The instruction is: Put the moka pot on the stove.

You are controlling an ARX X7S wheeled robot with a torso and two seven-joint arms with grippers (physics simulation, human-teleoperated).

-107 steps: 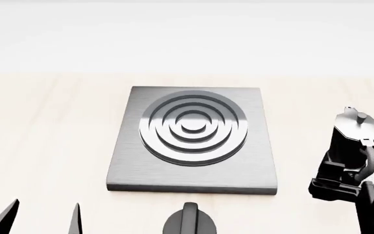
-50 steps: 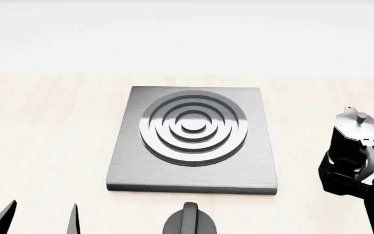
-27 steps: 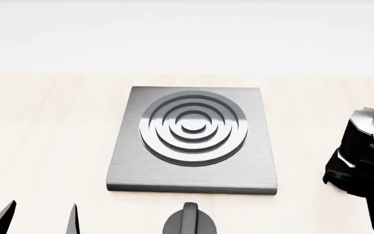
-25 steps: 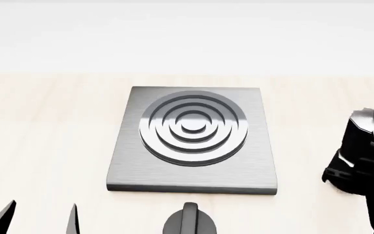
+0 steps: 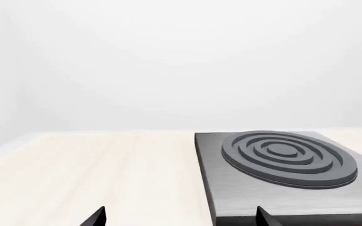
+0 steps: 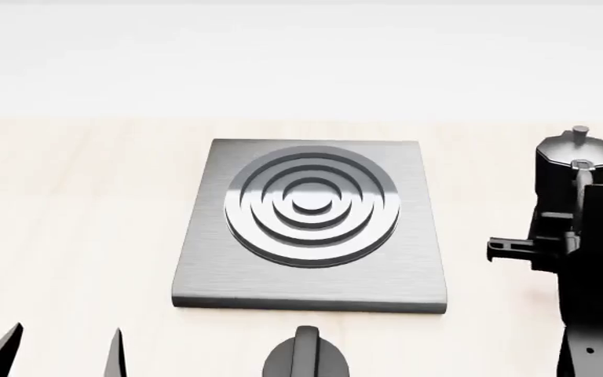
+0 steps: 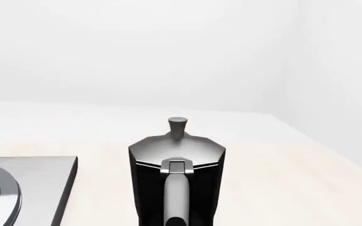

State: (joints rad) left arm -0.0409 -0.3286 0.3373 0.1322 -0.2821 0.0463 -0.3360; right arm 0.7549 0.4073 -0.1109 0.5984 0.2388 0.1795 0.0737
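1. Left wrist view: the stove [image 5: 275,188], a square grey metal plate with raised concentric rings [image 5: 288,157], lies flat on the pale wooden table [image 5: 93,169]. Two dark fingertips [image 5: 96,217] of the left gripper [image 5: 179,217] show at the near edge, set wide apart with nothing between them. One tip is over bare wood and the other over the stove's near-left corner. This arm seems parked low and clear of the rings, which leaves the plate free for the other arm.

2. Head view: the moka pot [image 6: 571,169] stands upright to the right of the stove [image 6: 312,228], apart from its right edge. The right gripper [image 6: 553,243] is at the pot's near side, where the handle is, so the arm reaches it from the front. I judge the pot to be grasped and off the table, though the contact itself is hidden by the arm. A round black knob [image 6: 304,357] sits just near of the stove's front edge. The left gripper [image 6: 60,353] waits at the near left.

3. Right wrist view: the moka pot [image 7: 176,179] fills the middle, its handle [image 7: 176,197] pointing straight at the camera and its lid knob [image 7: 177,126] upright. The fingers are out of this picture, so their spread cannot be told here. The stove's corner [image 7: 39,183] shows to the pot's left, so the carry must go leftward to centre the pot over the rings.
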